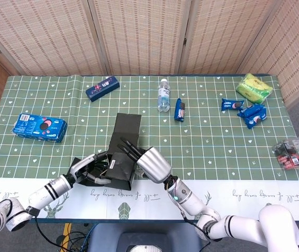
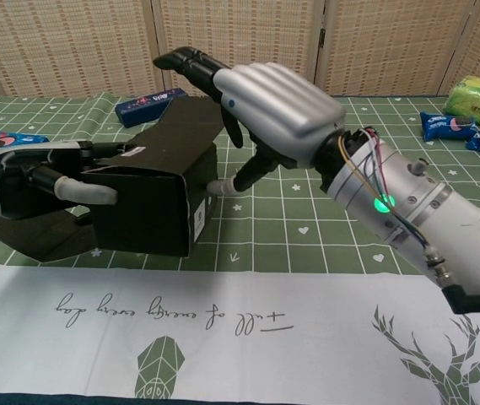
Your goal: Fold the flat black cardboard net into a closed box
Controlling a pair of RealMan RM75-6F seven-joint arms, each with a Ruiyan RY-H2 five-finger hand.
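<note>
Chest view shows the right hand (image 2: 277, 105), fingers extended, thumb against a side panel of the black cardboard box (image 2: 151, 198) at centre left. At far left the left hand (image 2: 33, 173) grips the box's open end. Uneven pressure could crease the panel or spring the half-formed walls apart on the tabletop (image 2: 307, 219).

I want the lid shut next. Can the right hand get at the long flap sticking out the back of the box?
Probably yes. The right hand is already at the box's right side, its fingers pointing toward the flap, which stands free with nothing across it. The left hand holds the box's other end, out of the way.
</note>
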